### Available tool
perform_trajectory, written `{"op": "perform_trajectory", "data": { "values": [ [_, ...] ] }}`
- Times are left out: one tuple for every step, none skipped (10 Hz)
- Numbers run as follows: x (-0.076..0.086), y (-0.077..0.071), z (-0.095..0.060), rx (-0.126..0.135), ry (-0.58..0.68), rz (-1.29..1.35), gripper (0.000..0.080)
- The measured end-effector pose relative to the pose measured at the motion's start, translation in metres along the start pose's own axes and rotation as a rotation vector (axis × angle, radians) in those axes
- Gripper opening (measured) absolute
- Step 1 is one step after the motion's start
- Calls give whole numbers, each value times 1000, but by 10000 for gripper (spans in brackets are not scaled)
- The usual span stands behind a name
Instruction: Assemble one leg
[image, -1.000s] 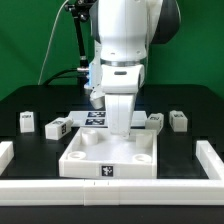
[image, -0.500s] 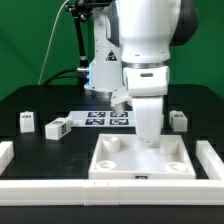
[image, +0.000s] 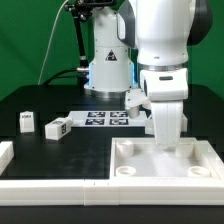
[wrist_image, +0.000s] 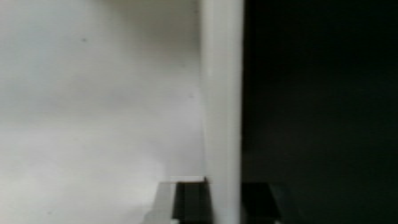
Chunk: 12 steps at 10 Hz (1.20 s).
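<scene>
Gripper (wrist_image: 222, 200) clamped on the wall of the white tray piece (image: 130, 150), at the exterior view's right. 4 legs (image: 26, 121) (image: 58, 127) lie on the desk (image: 50, 152) near the marker board (image: 105, 118).

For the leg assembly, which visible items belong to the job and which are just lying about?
Job: far-left leg; second leg; white tray-like piece with corner sockets, gripped by the hand; white rail along the table edge, as a stop for the tray.
Lying about: marker board.
</scene>
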<state>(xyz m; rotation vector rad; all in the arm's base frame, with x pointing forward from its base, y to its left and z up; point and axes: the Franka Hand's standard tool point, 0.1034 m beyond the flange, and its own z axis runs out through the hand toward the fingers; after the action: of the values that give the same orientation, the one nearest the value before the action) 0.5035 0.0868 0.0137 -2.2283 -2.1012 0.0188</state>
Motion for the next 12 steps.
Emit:
{"op": "perform_trajectory", "data": {
  "values": [
    [0, 0, 0, 0, 0, -1, 62],
    [0, 0, 1, 1, 0, 0, 62],
    [-1, 0, 1, 1, 0, 1, 292],
    [-1, 0, 1, 1, 0, 1, 292],
    [-1, 0, 1, 2, 0, 2, 478],
    [-1, 0, 1, 2, 0, 2, 478],
    [-1, 0, 1, 2, 0, 3, 610],
    [-2, 0, 1, 2, 0, 3, 637],
    [-2, 0, 1, 2, 0, 3, 637],
    [-2, 0, 1, 2, 0, 4, 648],
    [-2, 0, 1, 2, 0, 4, 648],
    [-2, 0, 0, 1, 0, 14, 649]
  ]
}}
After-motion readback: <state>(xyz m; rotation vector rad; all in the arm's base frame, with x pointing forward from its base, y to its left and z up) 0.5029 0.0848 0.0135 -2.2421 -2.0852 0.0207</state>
